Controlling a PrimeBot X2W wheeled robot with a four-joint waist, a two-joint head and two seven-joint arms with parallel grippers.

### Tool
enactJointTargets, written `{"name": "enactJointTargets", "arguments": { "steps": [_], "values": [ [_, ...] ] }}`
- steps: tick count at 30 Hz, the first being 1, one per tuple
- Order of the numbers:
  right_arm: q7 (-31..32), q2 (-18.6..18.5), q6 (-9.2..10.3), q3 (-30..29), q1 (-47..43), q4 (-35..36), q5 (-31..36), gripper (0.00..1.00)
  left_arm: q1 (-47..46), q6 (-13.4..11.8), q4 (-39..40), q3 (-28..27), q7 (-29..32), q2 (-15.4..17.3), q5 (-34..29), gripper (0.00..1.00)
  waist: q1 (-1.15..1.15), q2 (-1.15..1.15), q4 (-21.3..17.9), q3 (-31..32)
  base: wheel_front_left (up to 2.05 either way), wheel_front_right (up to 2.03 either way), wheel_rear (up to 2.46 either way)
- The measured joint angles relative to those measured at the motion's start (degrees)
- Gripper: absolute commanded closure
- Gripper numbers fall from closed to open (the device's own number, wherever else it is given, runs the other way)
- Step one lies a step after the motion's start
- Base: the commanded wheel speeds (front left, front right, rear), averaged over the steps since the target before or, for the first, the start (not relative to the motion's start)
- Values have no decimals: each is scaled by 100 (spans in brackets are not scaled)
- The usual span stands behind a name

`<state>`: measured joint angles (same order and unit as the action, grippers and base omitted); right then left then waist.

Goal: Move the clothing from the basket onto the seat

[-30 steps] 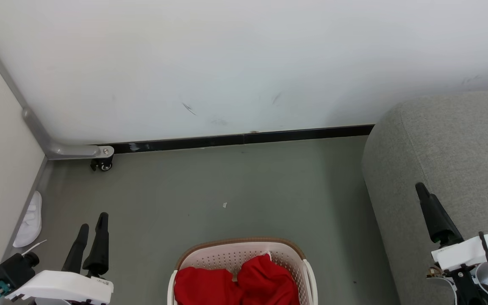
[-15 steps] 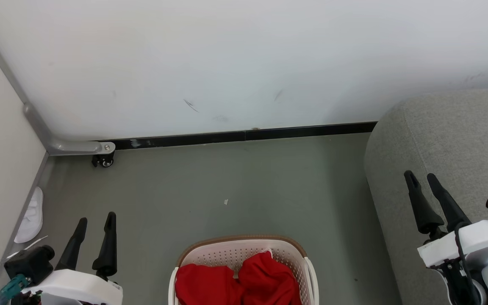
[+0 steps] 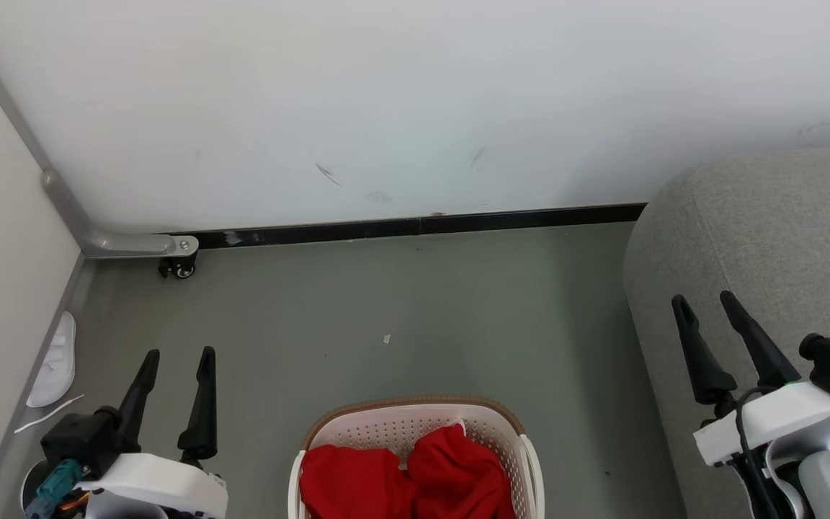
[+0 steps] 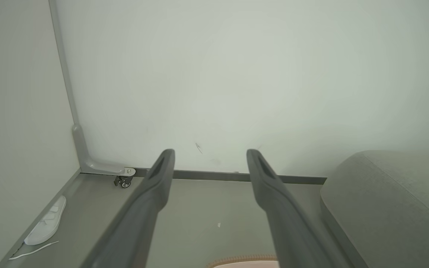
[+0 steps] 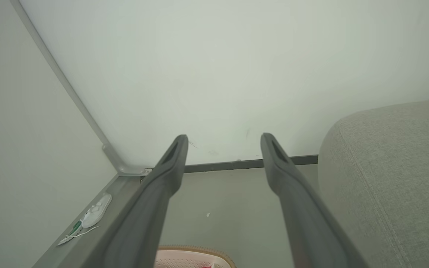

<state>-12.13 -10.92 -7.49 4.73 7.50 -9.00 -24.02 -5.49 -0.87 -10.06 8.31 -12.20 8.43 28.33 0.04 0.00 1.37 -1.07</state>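
- the clothing is seen as two red heaps bunched inside the basket, which stands on the floor at the bottom middle of the head view.
- the left gripper is held to the left of the basket; its jaws are spread wide and nothing is held between them.
- the right gripper is held to the right of the basket and is seen against the rounded side of the seat; its jaws are likewise spread wide and empty.
- the clothing is touched by neither gripper; it lies between the two, well apart from each, and lower in the head view than both pairs of fingertips.
- the seat is found right of the basket, with a strip of floor between them.
- in the right wrist view, the basket rim and a trace of red are seen low between the jaws.
- a white slipper lies by the left wall, beyond the left gripper.
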Motion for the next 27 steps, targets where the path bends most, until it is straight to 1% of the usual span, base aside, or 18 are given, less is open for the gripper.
{"name": "enactJointTargets", "arguments": {
  "steps": [4,6,10,27],
  "values": [
    [-78,53,0,-13,1,-27,377,0,0,-1,2,1,-85,-86,-263,0,0,0,10,-1,0,0,0],
    [-141,77,0,-14,1,-27,571,0,0,-47,5,0,-110,-89,-390,0,0,0,17,1,0,0,0],
    [-205,172,0,-26,1,-26,954,0,0,-57,12,-5,-210,-98,-692,0,0,0,34,7,0,0,0],
    [-207,335,0,-113,1,-60,1056,0,0,-41,-29,-114,-210,-138,-814,0,-1,0,49,21,0,0,0]
  ]
}}
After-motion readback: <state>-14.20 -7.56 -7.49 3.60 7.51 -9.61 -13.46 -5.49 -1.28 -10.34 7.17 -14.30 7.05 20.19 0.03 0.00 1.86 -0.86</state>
